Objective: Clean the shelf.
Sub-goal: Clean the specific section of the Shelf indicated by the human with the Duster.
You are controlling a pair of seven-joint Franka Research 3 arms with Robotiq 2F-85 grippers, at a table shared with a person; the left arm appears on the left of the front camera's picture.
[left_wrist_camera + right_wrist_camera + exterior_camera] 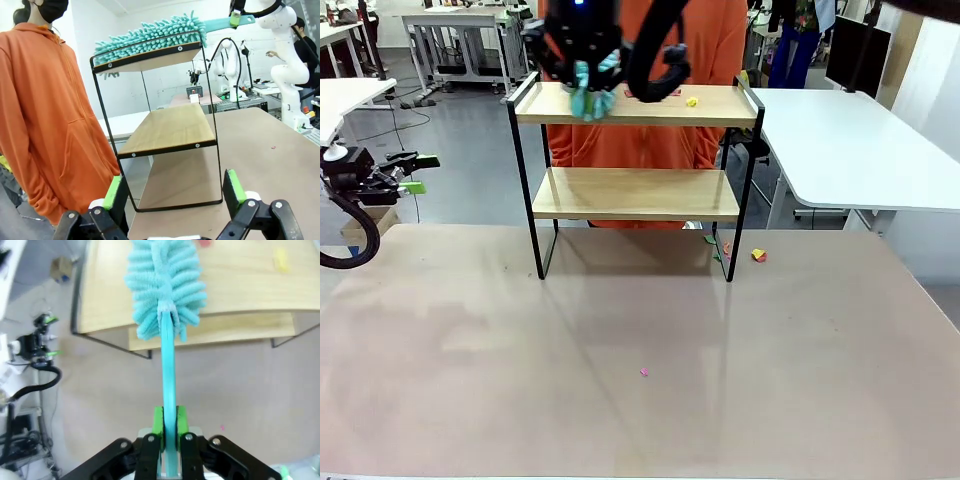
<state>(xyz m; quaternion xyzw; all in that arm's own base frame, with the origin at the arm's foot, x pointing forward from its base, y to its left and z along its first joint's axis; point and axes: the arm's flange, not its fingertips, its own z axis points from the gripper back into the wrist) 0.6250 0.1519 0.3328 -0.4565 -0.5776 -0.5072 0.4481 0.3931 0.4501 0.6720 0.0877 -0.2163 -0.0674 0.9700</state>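
Clenched between the green pads of the right gripper [169, 416] was the thin teal plastic handle [169, 375] of a fluffy teal microfibre duster [165, 287], its head lying on the top board of the shelf [720, 106], a small two-tier rack of light wood in a thin black metal frame. The shelf stood at the far middle of the pale brown table [520, 380], directly in front of a person in an orange hooded top [45, 100]. The duster head rested toward the board's left end, while a small yellow scrap [692, 101] and a reddish scrap [205, 242] lay farther right on the same board. The lower board [630, 192] looked bare. More bits lay on the table: a yellow-and-red scrap [758, 256] by the shelf's right foot and a pink speck [643, 372] nearer the camera. The left gripper [173, 190] waited low at the table's left side, released and empty, well apart from the shelf.

Done well, the stroke would likely keep the head flat on the wood and carry the scraps off the open front edge, since the raised end rails could trap them, with the tool kept off the frame and the person behind it.

No brand, label or legible writing could be made out.
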